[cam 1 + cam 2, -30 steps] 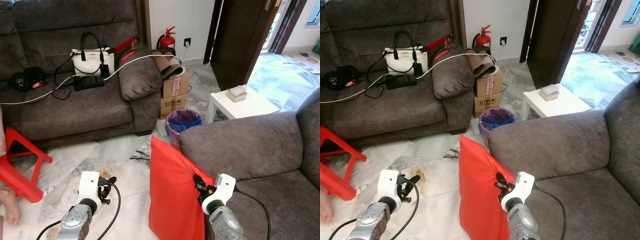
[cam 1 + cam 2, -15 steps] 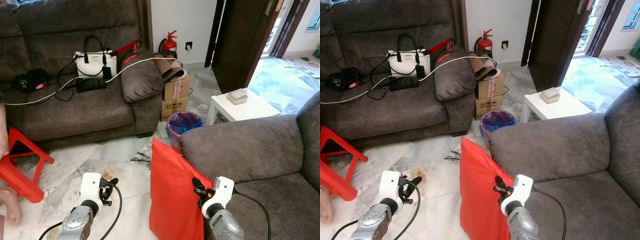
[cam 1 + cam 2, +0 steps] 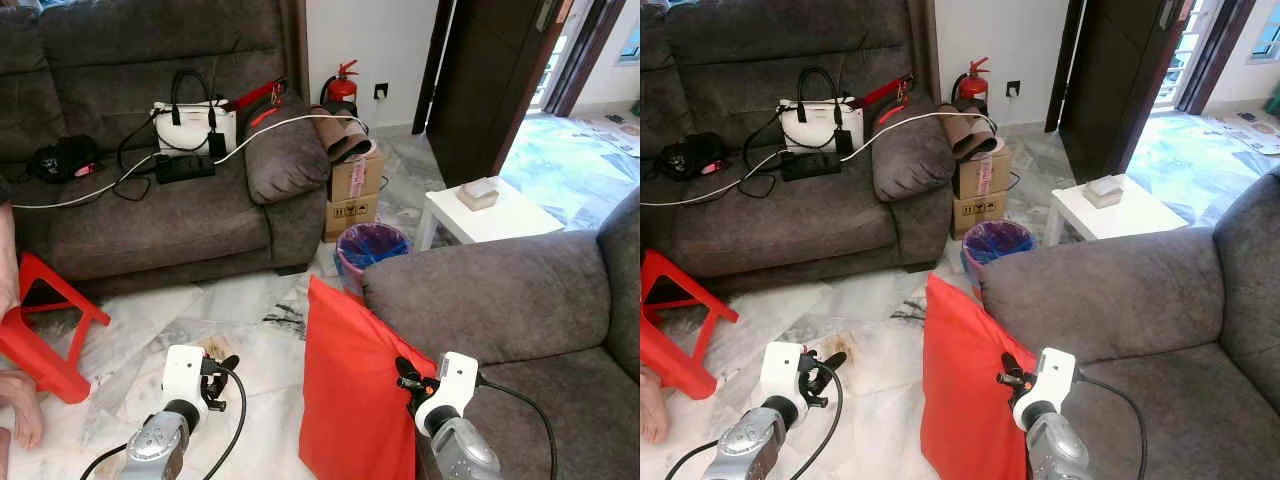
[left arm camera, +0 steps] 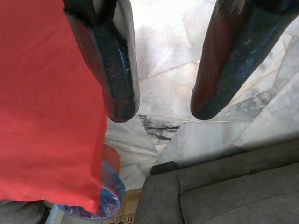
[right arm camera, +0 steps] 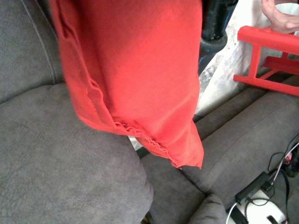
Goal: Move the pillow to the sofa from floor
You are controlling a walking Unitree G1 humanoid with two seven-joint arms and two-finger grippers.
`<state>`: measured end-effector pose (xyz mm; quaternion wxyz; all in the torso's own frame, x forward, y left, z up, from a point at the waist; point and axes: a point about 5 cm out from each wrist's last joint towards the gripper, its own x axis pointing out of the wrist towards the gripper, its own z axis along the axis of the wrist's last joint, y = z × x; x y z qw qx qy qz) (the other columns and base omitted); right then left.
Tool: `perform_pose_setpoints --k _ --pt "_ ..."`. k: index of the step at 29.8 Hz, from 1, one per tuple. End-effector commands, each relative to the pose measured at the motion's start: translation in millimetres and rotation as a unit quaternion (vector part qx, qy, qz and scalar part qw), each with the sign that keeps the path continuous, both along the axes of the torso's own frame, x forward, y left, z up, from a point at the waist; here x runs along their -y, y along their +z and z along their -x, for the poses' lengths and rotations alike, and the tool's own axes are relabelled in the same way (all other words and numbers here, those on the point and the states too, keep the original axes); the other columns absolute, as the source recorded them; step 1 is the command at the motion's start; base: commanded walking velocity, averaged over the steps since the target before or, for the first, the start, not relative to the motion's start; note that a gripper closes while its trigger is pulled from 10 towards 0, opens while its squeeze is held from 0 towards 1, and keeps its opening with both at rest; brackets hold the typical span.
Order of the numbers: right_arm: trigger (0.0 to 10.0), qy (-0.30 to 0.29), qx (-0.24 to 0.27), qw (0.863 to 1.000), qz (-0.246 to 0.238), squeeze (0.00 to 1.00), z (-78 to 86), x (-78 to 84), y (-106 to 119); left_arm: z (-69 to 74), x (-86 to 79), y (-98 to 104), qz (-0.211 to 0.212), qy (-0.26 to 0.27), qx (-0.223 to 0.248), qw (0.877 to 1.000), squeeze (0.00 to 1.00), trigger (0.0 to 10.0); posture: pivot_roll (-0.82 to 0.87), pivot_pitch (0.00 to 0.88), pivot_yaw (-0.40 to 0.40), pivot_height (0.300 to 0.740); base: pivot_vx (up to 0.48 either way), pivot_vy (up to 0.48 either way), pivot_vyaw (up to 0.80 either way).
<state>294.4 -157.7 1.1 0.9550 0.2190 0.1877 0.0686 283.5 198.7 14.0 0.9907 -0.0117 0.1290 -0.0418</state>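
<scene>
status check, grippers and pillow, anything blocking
Right gripper shut on red pillow, held against the near sofa's arm. Left gripper open over floor. Nothing blocking.

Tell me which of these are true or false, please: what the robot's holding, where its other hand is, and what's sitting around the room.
1. The right gripper is at the red pillow. True; the cloth lies between its fingers in the right wrist view.
2. The left gripper holds the pillow too. False: its fingers are apart over bare floor, beside the pillow.
3. A white handbag sits on the far sofa. True.
4. The bin by the near sofa is lying on its side. False: it stands upright.
5. The small table is black. False: it is white.
</scene>
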Motion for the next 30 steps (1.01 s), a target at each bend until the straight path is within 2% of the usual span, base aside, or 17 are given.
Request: perform_pose_setpoints --k 1,30 --pt "10.0 -0.016 0.036 0.999 0.002 0.0 -8.0 5.5 11.4 2.8 -2.3 -3.7 0.008 0.009 -0.007 1.0 0.0 10.0 0.18 0.057 0.032 0.74 0.0 0.0 -0.8" --pt "10.0 -0.019 0.03 0.999 -0.01 0.0 -7.2 3.2 9.6 3.4 -1.0 -3.9 0.009 0.008 -0.004 1.0 0.0 10.0 0.19 0.065 0.032 0.74 0.0 0.0 -0.78"
